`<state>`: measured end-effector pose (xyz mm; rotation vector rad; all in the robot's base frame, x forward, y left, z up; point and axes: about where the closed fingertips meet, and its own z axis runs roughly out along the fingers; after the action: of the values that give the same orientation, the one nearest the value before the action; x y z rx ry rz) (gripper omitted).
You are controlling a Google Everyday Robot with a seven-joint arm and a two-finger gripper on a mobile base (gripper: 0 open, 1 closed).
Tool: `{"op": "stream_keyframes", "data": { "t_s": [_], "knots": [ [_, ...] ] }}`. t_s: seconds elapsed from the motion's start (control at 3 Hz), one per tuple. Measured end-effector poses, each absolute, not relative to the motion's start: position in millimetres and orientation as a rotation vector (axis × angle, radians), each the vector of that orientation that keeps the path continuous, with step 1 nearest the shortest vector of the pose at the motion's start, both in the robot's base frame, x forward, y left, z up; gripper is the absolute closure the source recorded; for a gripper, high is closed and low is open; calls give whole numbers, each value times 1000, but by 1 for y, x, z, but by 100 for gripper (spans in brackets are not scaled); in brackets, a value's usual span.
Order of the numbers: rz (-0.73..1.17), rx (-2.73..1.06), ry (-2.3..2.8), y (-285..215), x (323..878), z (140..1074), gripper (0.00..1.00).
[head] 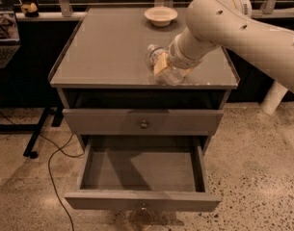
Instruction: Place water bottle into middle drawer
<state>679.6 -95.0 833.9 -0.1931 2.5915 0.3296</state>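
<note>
The water bottle (156,55) is a small clear crinkled bottle, tilted with its white cap to the upper left, near the front right of the cabinet top (108,47). My gripper (165,66) is closing on its body; a cream finger (160,64) crosses the bottle, and the clear lower part shows below near the top's front edge. The middle drawer (141,200) is pulled open below, its inside bare, its round knob on the front panel. The big white arm reaches in from the upper right.
The upper grey drawer (142,121) is shut. A shallow cream bowl (160,15) stands at the back of the cabinet top. A black cable (52,177) trails over the speckled floor at the left, by a dark stand leg (35,138).
</note>
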Motion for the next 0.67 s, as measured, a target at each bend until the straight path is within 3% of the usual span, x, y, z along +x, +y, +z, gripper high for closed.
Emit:
{"op": "stream_keyframes", "data": {
  "t_s": [0.67],
  "knots": [
    [330, -193, 2592, -95, 680, 834, 89]
  ]
}}
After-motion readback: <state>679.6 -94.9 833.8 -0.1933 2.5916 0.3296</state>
